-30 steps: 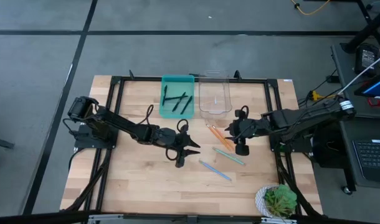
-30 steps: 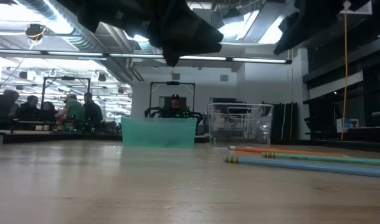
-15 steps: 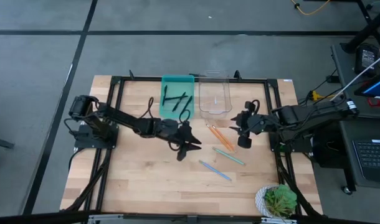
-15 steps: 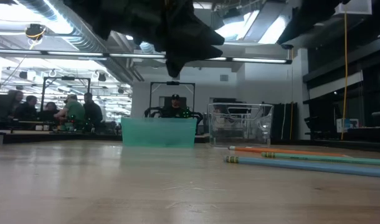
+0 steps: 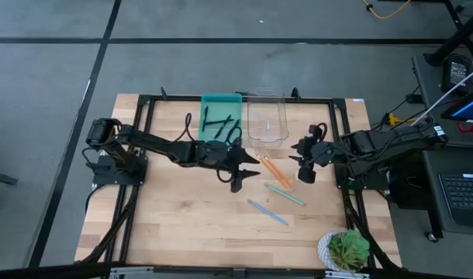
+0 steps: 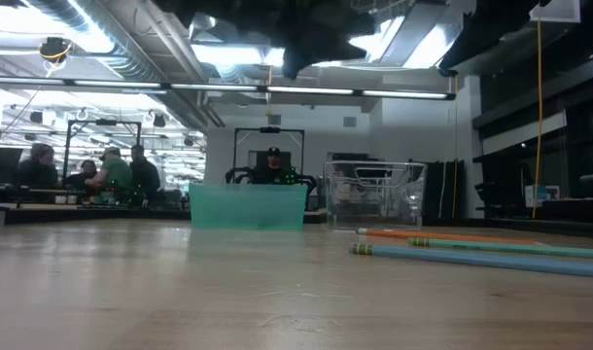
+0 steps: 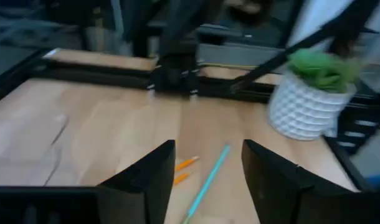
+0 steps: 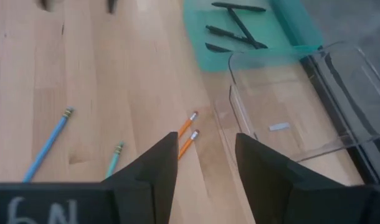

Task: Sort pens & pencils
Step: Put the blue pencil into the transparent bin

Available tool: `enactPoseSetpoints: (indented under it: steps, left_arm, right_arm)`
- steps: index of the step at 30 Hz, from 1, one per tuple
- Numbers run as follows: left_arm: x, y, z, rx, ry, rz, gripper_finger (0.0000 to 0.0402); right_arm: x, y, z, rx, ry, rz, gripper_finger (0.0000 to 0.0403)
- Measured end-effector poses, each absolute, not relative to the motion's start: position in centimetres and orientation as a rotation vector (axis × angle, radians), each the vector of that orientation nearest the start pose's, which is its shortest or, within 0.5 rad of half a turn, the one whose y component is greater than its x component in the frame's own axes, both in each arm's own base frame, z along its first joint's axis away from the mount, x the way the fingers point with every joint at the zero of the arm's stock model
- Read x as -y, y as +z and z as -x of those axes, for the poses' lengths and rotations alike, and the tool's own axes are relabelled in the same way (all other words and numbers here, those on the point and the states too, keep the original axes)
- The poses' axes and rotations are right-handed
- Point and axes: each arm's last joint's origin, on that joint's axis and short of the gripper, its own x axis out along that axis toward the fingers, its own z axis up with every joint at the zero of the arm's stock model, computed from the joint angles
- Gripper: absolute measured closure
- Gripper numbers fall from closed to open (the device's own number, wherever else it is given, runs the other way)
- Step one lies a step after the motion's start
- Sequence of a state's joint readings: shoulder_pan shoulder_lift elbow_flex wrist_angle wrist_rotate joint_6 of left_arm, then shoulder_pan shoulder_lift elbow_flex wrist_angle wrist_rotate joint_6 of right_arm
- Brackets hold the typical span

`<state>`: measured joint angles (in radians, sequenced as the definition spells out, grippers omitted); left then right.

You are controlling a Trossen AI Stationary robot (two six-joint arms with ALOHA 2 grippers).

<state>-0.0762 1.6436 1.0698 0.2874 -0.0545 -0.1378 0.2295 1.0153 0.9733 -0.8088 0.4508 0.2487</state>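
I am holding my left pincer [image 5: 238, 184] open and empty at mid-frame, beside the pencils [image 5: 277, 174]. My right pincer [image 5: 306, 175] is hanging open, empty, right of them.

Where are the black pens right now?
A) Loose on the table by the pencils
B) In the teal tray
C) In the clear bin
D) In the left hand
B: the pens lie inside the teal tray, also seen in the right wrist view; the clear bin beside it holds none, and only pencils lie loose on the table.

Robotics lab: exposed ceiling ducts [image 6: 131, 44], people at benches [image 6: 112, 175].
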Motion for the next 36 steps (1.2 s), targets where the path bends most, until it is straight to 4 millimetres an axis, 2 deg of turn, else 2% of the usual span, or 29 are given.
enactPoseSetpoints:
  steps: [3,8,13,17,21,28,33,36]
  left_arm:
    - [2.9,25.9,-37.4,-0.287,-0.078,0.079,0.0215]
    - [4.3,25.8,-39.6,-0.288,-0.05,0.045,0.0214]
    - [6.0,25.2,-42.2,-0.375,-0.076,0.007,0.0214]
    - [6.1,24.4,-43.6,-0.507,-0.097,-0.055,0.0214]
    - [6.0,23.8,-43.7,-0.657,-0.14,-0.05,0.0214]
    - [6.4,23.6,-43.2,-0.721,-0.147,-0.023,0.0214]
    - [6.8,21.1,-43.4,-0.816,-0.108,-0.003,0.0214]
    - [7.9,20.7,-43.8,-0.787,-0.146,-0.021,0.0214]
  right_arm:
    - [-3.1,30.8,-18.7,-0.764,-0.308,0.042,0.0241]
    - [-2.8,31.3,-18.7,-0.747,-0.309,0.06,0.0241]
    - [-2.5,32.2,-17.9,-0.782,-0.312,0.08,0.0241]
    - [-2.3,32.5,-16.5,-0.842,-0.341,0.022,0.0241]
    - [-2.4,32.5,-15.2,-0.881,-0.313,-0.061,0.0241]
    - [-2.9,32.8,-14.2,-0.878,-0.231,-0.148,0.0241]
    - [-2.9,32.8,-14.2,-0.881,-0.224,-0.145,0.0241]
    - [-2.9,32.8,-14.2,-0.886,-0.212,-0.119,0.0241]
